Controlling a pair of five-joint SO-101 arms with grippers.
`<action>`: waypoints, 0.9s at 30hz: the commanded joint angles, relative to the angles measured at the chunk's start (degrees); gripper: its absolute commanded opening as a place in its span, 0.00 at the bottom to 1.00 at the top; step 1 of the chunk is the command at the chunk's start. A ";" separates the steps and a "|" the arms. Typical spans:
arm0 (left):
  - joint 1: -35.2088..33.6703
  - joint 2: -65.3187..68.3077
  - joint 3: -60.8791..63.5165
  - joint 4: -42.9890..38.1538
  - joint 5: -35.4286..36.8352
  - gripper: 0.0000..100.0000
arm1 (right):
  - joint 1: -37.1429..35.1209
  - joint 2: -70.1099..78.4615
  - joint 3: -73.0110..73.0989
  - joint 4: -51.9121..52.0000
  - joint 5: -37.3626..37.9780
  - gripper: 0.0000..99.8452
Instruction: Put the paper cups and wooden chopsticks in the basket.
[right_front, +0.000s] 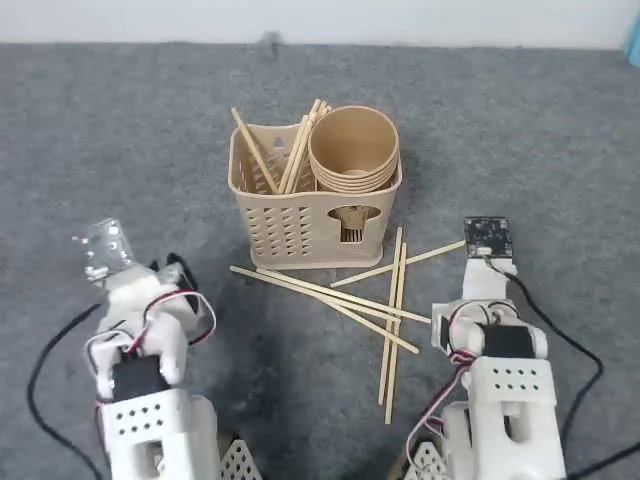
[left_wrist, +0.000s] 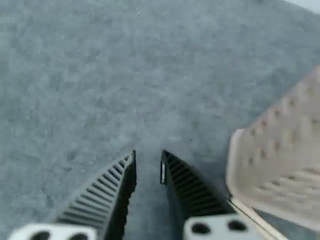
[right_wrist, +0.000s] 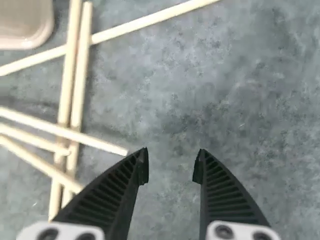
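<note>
— Arms first, since they sit closest?

— Yes. My left arm (right_front: 150, 380) and my right arm (right_front: 505, 380) stand on the near side of the basket (right_front: 300, 225), one off each of its front corners, on grey carpet (right_front: 120, 130).

— What are your grippers doing?

— My left gripper (left_wrist: 148, 155) hangs over bare carpet off the basket's left front corner. Its jaws are parted by a narrow gap and hold nothing. My right gripper (right_wrist: 171, 152) is low over the carpet off the basket's right front corner. Its jaws are spread wider, also with nothing between them.

— And the sticks on the floor?

— Several loose chopsticks (right_front: 390, 310) lie on the carpet in front of the basket, crossing one another. Some run slantwise along its front wall and others point straight away from it. They lie closer to my right arm. From my right wrist, the end of one stick lies just beside one fingertip (right_wrist: 141, 162), not between the jaws.

— What is in the basket?

— It stands upright. The paper cups (right_front: 353, 150) are nested in a stack in its right half, mouths up. In its left half, the standing chopsticks (right_front: 295, 150) lean at angles, their tips above the rim.

— Beyond it?

— More carpet, then a pale wall (right_front: 300, 20).
</note>
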 joint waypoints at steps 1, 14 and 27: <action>-3.69 -0.53 0.48 -3.96 3.34 0.08 | -4.35 -1.54 -6.68 4.44 5.54 0.16; -4.57 -0.44 -1.36 -1.49 6.24 0.08 | -27.21 -1.01 -15.38 7.25 25.41 0.16; -6.59 21.45 -9.45 -5.63 7.21 0.08 | -31.52 12.09 -25.49 8.92 33.76 0.16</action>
